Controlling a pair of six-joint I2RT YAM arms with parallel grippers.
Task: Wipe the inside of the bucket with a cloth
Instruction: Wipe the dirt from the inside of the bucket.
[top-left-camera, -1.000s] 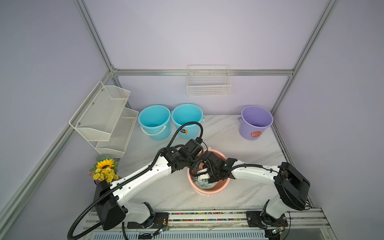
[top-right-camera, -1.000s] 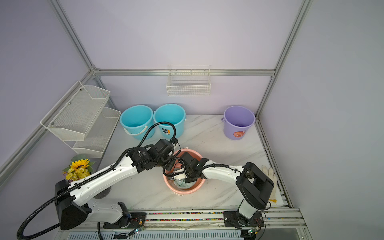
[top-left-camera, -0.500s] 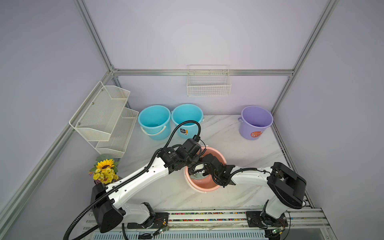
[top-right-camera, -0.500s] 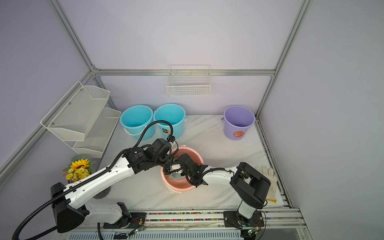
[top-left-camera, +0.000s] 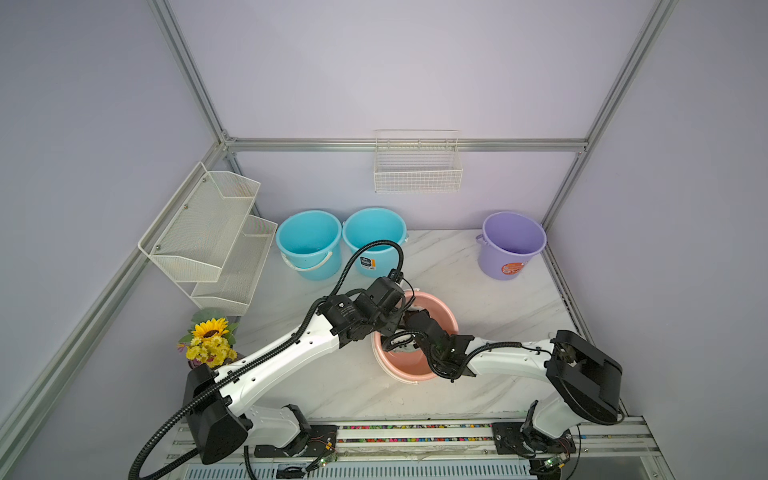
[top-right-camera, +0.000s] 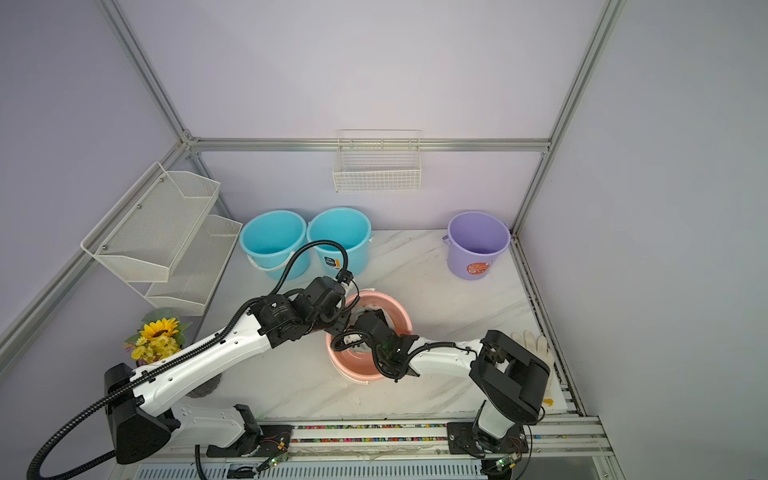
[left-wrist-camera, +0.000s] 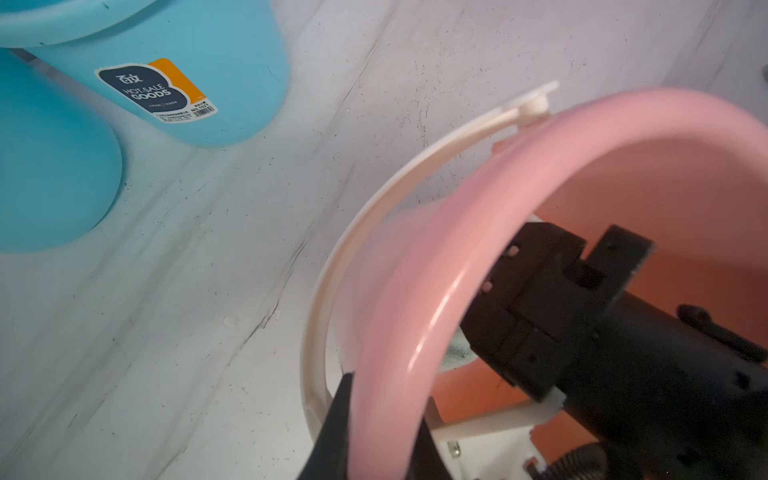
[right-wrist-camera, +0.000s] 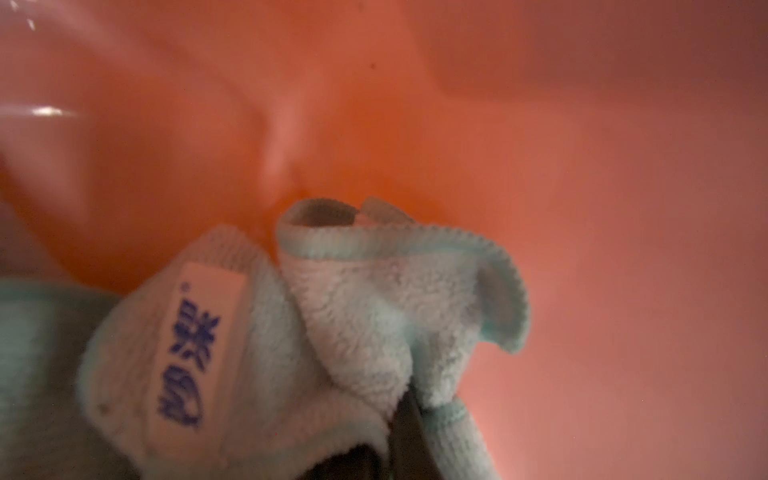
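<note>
Mid-wipe: my right claw (right-wrist-camera: 405, 419) works the cloth (right-wrist-camera: 374, 311) inside the pink bucket (top-left-camera: 436, 301).
My left claw (left-wrist-camera: 376, 411) is clamped on the bucket's rim, steadying it near the middle of the tabletop's (top-left-camera: 478, 282) front edge. My right claw is closed on a bunched fold of mint cloth against the inner wall. Next, I judge, I sweep round the wall and down to the base without losing that fold. The cloth's white tag (right-wrist-camera: 199, 345) carries blue Chinese characters. The blue bucket's (left-wrist-camera: 232, 83) sticker (left-wrist-camera: 156, 89) reads "HOT SALE GOODS".
</note>
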